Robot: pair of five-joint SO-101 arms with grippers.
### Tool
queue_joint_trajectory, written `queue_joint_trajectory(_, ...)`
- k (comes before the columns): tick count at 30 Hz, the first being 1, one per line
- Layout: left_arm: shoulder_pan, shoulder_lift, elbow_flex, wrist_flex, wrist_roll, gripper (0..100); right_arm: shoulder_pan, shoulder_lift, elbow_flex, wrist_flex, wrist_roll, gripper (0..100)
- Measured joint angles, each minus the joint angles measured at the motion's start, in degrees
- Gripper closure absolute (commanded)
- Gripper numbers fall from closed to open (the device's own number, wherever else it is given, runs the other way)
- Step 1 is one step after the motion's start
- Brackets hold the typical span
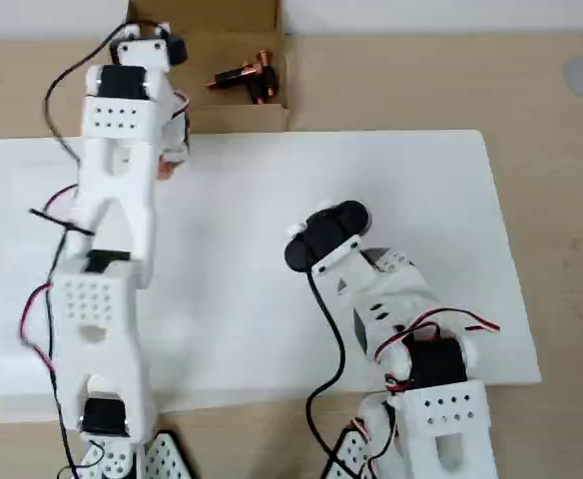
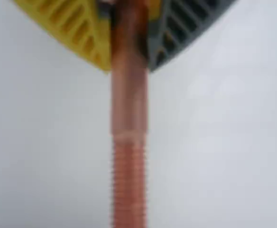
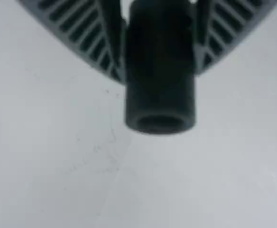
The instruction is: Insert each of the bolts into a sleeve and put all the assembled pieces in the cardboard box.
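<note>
Clenching a copper bolt (image 2: 129, 142) jutting ahead of it is the left hand (image 2: 129, 66); the right hand (image 3: 160, 71) grasps a black sleeve (image 3: 160, 104).

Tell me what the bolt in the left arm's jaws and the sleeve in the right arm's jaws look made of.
The bolt: metal with a copper-coloured, satin finish, judging by its cut threads and soft sheen; solid copper or plating, I can't tell. The sleeve: matte black, little shine, probably plastic or rubber, possibly blackened metal.

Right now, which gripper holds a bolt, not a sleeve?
The left gripper, clamping the copper bolt; the right gripper grips a black sleeve instead.
</note>
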State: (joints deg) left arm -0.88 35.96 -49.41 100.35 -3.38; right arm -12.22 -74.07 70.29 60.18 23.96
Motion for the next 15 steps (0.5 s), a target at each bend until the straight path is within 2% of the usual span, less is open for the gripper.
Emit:
queue_joint_trajectory(8, -7.56, -34.99, 31.03, 0.00, 5.80, 99, 0.00, 0.00, 0.00, 0.00, 0.00, 98.8)
queue_joint_trajectory(15, -7.91, -63.56, 53.27, -1.41, 6.24, 99, -1.05, 0.00, 0.00, 0.00, 0.00, 98.8)
